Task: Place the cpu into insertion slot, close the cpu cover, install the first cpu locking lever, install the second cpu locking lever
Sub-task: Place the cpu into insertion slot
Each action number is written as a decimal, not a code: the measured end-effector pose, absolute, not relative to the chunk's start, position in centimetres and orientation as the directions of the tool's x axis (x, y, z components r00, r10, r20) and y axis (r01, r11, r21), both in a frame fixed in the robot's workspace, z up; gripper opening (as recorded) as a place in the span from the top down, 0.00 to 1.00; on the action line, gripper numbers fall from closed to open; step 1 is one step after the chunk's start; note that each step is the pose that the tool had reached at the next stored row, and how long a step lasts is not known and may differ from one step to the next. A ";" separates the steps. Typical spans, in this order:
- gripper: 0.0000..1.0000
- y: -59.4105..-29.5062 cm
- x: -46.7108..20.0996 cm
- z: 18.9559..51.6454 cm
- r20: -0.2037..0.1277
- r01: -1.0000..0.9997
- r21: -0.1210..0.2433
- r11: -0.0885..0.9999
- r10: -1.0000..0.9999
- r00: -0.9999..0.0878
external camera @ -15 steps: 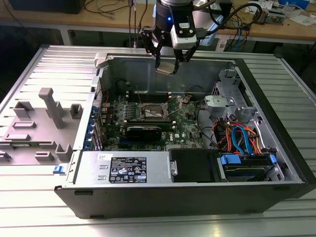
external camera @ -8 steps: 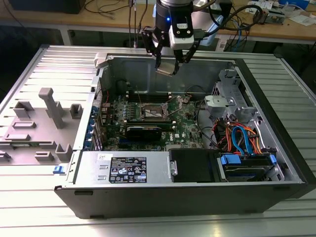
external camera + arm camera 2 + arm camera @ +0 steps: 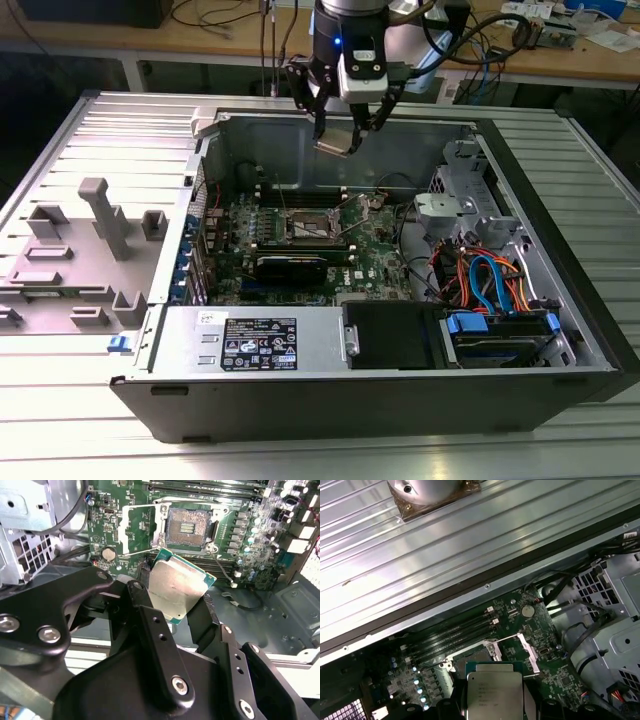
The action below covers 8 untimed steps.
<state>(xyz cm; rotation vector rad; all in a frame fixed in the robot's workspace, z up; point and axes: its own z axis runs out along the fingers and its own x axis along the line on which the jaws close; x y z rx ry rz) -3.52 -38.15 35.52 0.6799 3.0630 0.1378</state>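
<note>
Second wrist view: cpu (image 3: 177, 587) is clamped by gripper (image 3: 173, 604), clear of the insertion slot (image 3: 187, 527); careful squaring is needed.

Black cylindrical wrist (image 3: 345, 20), lit by a small blue light (image 3: 340, 43); under it sits a pale grey block (image 3: 362, 65). Matte black gripper (image 3: 177, 597), built of flat angular bar links (image 3: 155, 645) dotted with small holes. Silvery round-headed screws (image 3: 179, 684) at the joints, some hex-socketed. Slim black fingers (image 3: 140, 592).
</note>
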 end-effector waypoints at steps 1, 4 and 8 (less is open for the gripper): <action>0.46 -38.1 -3.5 35.5 0.018 0.432 0.086 0.898 0.432 -0.902; 0.46 -38.1 -3.5 35.5 0.018 0.440 0.086 0.894 0.440 -0.898; 0.46 -38.1 -3.5 35.5 0.018 0.440 0.086 0.894 0.440 -0.898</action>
